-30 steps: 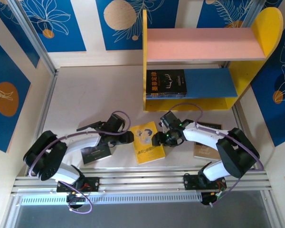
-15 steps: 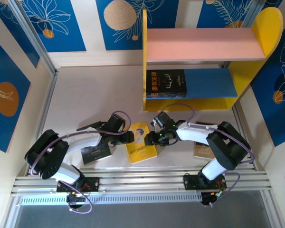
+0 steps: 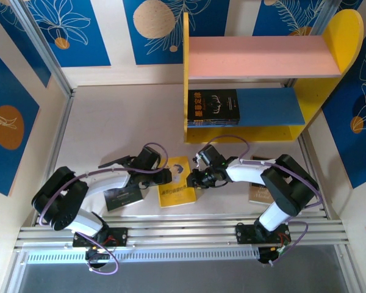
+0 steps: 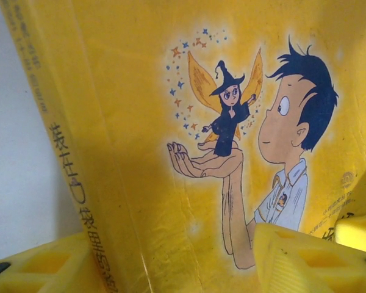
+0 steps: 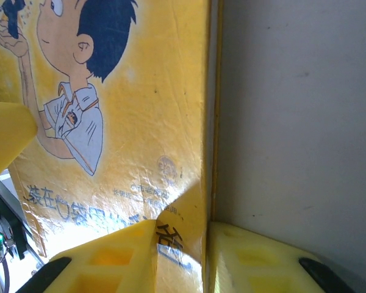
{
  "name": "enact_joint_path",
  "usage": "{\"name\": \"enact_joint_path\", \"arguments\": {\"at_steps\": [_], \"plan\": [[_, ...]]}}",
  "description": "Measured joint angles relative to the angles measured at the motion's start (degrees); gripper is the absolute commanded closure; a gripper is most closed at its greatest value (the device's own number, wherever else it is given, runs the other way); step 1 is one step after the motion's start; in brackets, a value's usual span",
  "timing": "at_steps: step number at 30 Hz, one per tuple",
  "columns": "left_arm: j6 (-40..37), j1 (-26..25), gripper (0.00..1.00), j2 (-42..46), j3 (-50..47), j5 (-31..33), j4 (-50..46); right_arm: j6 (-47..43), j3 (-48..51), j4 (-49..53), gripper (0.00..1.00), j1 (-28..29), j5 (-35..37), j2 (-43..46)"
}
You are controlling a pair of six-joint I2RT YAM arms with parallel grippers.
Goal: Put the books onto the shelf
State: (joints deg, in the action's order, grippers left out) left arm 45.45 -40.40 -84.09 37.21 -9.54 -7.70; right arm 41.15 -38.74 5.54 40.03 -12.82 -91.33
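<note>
While both arms reach inward over the table (image 3: 110, 122), one yellow cartoon paperback (image 3: 175, 190) lies between them, just in front of the shelf (image 3: 186, 73); its cover shows a black-haired boy and a small winged witch. State of the right gripper (image 5: 180, 259): closed to a narrow slot on the book's edge, with that straight edge lying between its fingers (image 5: 104, 259). State of the left gripper (image 4: 171, 247): spread wide at the book's spine side, with one finger (image 4: 305, 256) overlapping the cover and no clamp apparent. One black paperback (image 3: 213, 107) lies flat at the left end of the blue lower board (image 3: 274, 107), under the pink upper board (image 3: 262, 56). One dark paperback (image 3: 123, 197) lies on the table beneath the left arm. One brown paperback (image 3: 259, 194) lies beside the right arm.
</note>
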Motion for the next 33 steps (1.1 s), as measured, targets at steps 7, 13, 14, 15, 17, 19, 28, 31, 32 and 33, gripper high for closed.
{"name": "enact_joint_path", "arguments": {"at_steps": [7, 13, 14, 15, 17, 19, 28, 31, 32, 33], "plan": [[-0.13, 0.15, 0.62, 3.61, -1.90, 1.22, -0.26, 0.20, -0.02, -1.11, 0.71, -0.11, -1.18, -0.70], [-0.37, 0.15, 0.64, 7.28, -2.73, 0.59, 1.20, 0.37, -0.02, -1.40, 0.67, -0.13, -1.42, -0.79], [-0.39, 0.15, 0.63, 7.65, -2.84, 0.20, 1.79, 0.39, -0.02, -1.46, 0.67, -0.13, -1.46, -0.83], [-0.39, 0.15, 0.62, 8.00, -2.93, -0.22, 2.51, 0.42, -0.02, -1.49, 0.66, -0.13, -1.55, -0.83], [-0.42, 0.15, 0.60, 8.35, -2.99, -0.98, 3.58, 0.46, -0.02, -1.51, 0.66, -0.13, -1.60, -0.83], [-0.35, 0.13, 0.59, 8.41, -3.02, -1.77, 4.68, 0.55, -0.02, -1.57, 0.66, -0.13, -1.62, -0.83], [-0.52, 0.09, 0.77, 8.17, -3.32, -3.58, 6.34, 0.57, -0.02, -1.73, 0.62, -0.13, -1.86, -0.79], [-0.66, 0.09, 0.89, 8.17, -3.41, -3.58, 6.45, 0.57, -0.02, -1.84, 0.59, -0.13, -2.08, -0.72], [-0.76, 0.09, 0.94, 8.20, -3.41, -3.54, 6.40, 0.55, -0.02, -1.88, 0.58, -0.13, -2.16, -0.70], [-0.72, 0.09, 0.97, 8.20, -3.41, -3.52, 6.38, 0.55, -0.02, -1.90, 0.57, -0.13, -2.23, -0.59]]}}
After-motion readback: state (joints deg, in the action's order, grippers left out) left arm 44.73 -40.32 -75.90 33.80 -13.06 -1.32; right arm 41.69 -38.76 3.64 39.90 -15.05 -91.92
